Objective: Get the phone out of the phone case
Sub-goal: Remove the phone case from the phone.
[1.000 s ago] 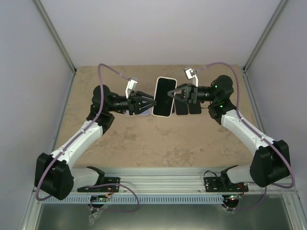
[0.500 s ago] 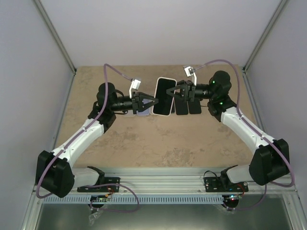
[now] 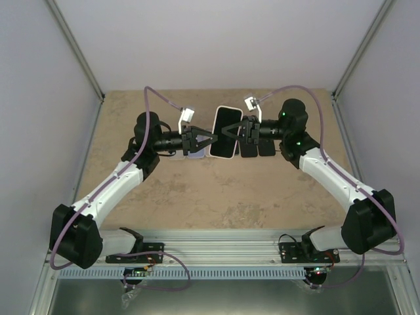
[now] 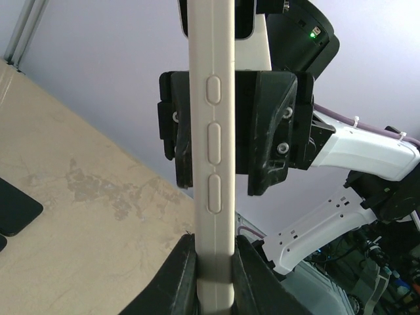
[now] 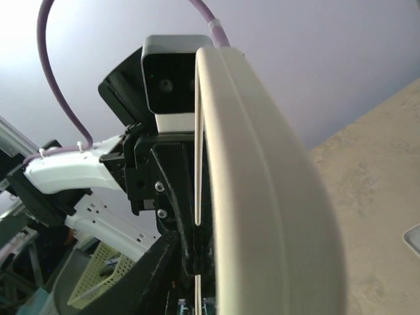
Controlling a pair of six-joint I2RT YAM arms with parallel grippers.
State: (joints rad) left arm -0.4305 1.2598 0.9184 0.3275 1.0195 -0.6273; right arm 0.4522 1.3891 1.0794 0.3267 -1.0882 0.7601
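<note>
phone case (image 4: 211, 164) with the phone (image 3: 226, 126) inside, held off the table (image 3: 216, 197) between both arms
left gripper (image 4: 213, 275) is clamped tight on one long edge of the case; right gripper (image 3: 231, 132) straddles the opposite edge and seems open around it, though its own camera sits too close to confirm. black slabs (image 3: 266, 149) lie on the table below it.

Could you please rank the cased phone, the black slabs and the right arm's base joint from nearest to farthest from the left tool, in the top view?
1. The cased phone, clamped in the left tool.
2. The black slabs, lying just right of the phone.
3. The right arm's base joint, at the near right corner.
</note>
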